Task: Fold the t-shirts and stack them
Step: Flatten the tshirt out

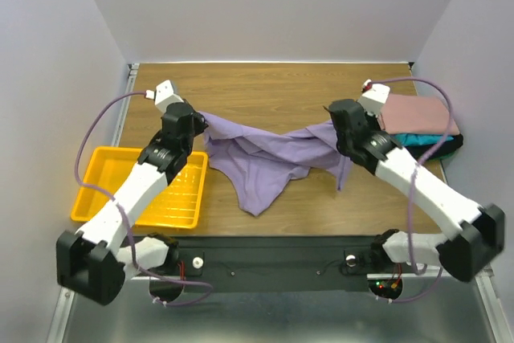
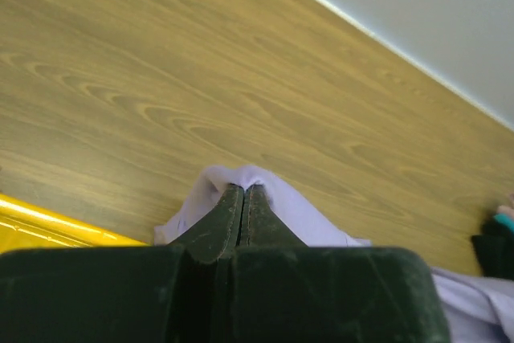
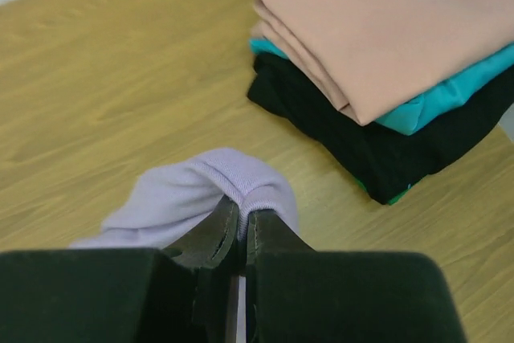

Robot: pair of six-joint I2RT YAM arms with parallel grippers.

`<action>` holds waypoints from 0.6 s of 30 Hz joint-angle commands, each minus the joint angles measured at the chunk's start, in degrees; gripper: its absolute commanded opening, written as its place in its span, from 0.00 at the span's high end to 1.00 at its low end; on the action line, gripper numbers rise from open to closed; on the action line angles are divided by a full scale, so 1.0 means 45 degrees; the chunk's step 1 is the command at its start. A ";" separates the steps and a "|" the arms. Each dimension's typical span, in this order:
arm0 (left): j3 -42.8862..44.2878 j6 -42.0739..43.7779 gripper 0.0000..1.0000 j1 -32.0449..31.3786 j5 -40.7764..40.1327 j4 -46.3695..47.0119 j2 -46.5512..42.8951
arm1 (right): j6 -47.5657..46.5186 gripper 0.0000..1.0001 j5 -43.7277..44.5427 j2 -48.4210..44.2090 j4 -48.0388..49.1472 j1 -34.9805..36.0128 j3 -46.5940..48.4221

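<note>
Wood-grain tabletop [image 1: 273, 90] sits inside plain pale-lilac walls [image 1: 265, 6], with a yellow tray [image 1: 96, 170] at its left edge and a black strip [image 1: 273, 259] along the near side where the arms are bolted. Above it the lavender t-shirt [image 1: 261, 162] stretches between the left gripper [image 2: 243, 194] and right gripper [image 3: 243, 213], each pinched tight on a bunch of its cloth, the middle drooping to the wood. At the far right, a folded pink shirt [image 3: 385, 30] tops a teal shirt [image 3: 458, 86] and a black shirt [image 3: 385, 146].
</note>
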 commanded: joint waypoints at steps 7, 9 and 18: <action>0.1391 0.0733 1.00 0.2339 0.3319 0.2318 0.4714 | 0.0148 0.94 -0.2965 0.7042 0.0866 -0.3767 0.2898; 0.1784 0.0927 1.00 0.2556 0.4038 0.2435 0.5402 | -0.0068 0.89 -0.3434 0.8387 0.0946 -0.4235 0.4069; 0.2606 0.0987 1.00 0.2851 0.4688 0.2514 0.7086 | -0.0792 0.00 -0.5640 0.7990 0.0946 -0.4648 0.4430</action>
